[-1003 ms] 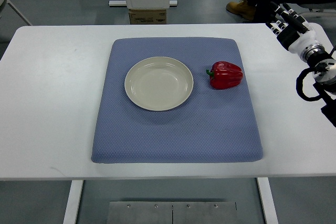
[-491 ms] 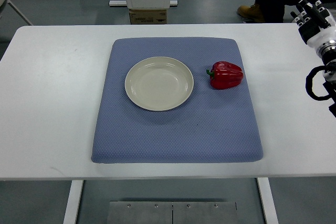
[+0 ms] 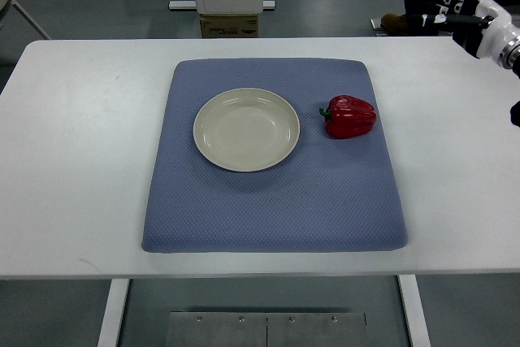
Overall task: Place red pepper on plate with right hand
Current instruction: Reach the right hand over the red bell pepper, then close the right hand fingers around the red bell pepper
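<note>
Nothing done yet — glossy red bell pepper point(image 3: 351, 116) lies on the blue mat, just right of the empty cream round plate point(image 3: 246, 129). White-and-black right hand point(image 3: 457, 14) hovers over the table's far right corner, fingers spread, holding nothing — reach, grasp and placement all remain.

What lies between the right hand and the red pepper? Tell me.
Nothing stands there in the top view: only bare white table and blue mat separate the right hand from the red pepper.

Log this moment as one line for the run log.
right hand: open, far right table edge, holds nothing | red pepper: on blue mat, right of plate, untouched | plate: empty | left hand: not in view
</note>
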Robot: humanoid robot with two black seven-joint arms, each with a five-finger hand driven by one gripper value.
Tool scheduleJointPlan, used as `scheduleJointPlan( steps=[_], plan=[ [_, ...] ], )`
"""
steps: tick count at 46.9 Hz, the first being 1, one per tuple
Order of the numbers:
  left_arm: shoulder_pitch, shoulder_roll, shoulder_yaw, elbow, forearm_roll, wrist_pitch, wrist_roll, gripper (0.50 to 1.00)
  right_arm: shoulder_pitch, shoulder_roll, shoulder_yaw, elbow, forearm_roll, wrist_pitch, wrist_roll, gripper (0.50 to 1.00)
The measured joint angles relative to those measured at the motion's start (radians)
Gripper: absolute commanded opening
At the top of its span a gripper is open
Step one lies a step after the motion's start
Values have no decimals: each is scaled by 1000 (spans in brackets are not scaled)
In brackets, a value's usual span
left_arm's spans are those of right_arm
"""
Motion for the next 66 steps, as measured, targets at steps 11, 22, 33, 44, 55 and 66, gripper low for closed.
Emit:
scheduleJointPlan(
  steps=[11,22,33,44,55,66],
  plan=[
    [0,0,0,0,0,0,0,1000,149,-1,-351,1,-199,71,58,1000],
    [0,0,0,0,0,0,0,1000,296,98,-777,1,-237,71,139,1000],
    [0,0,0,0,0,0,0,1000,305,166,-890,0,-255,68,163,1000],
    [0,0,0,0,0,0,0,1000,301,187,-939,-3,-305,67,198,1000],
    [0,0,0,0,0,0,0,1000,285,198,-941,-4,-306,64,195,987],
    [0,0,0,0,0,0,0,1000,263,207,-942,-4,-307,55,190,935]
  ],
)
